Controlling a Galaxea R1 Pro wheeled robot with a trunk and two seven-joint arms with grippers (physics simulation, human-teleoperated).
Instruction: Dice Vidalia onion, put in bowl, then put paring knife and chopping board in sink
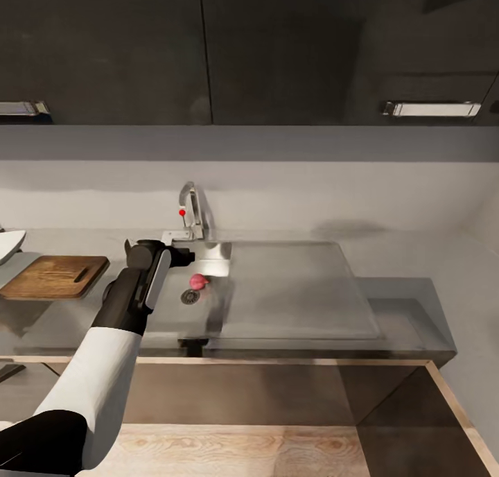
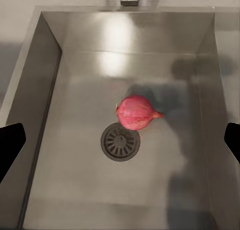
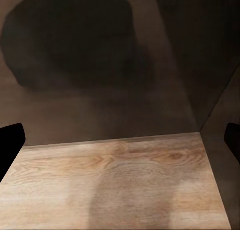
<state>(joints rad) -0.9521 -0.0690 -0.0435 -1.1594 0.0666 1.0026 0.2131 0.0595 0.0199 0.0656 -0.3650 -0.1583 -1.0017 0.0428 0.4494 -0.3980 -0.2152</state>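
The Vidalia onion [image 1: 198, 281] [image 2: 136, 112], pinkish-red with a pointed tip, lies on the floor of the sink [image 1: 215, 269] [image 2: 75, 89] right beside the round drain [image 2: 120, 142]. My left gripper [image 1: 173, 258] [image 2: 121, 142] hovers above the basin, open and apart from the onion, with dark fingertips [image 2: 10, 147] at the picture's edges. On the countertop [image 1: 395, 304] to the left rests the brown chopping board [image 1: 55, 276], and the white bowl [image 1: 10, 245] peeks in beyond it. My right gripper [image 3: 121, 142] hangs open and empty over wooden floor. The paring knife is out of view.
A chrome tap [image 1: 190, 210] with a red knob stands behind the basin. The flat drainboard [image 1: 298, 290] stretches to the right of it. Dark wall cabinets [image 1: 208, 47] hang overhead, and dark cabinet fronts [image 1: 277, 387] run below the worktop.
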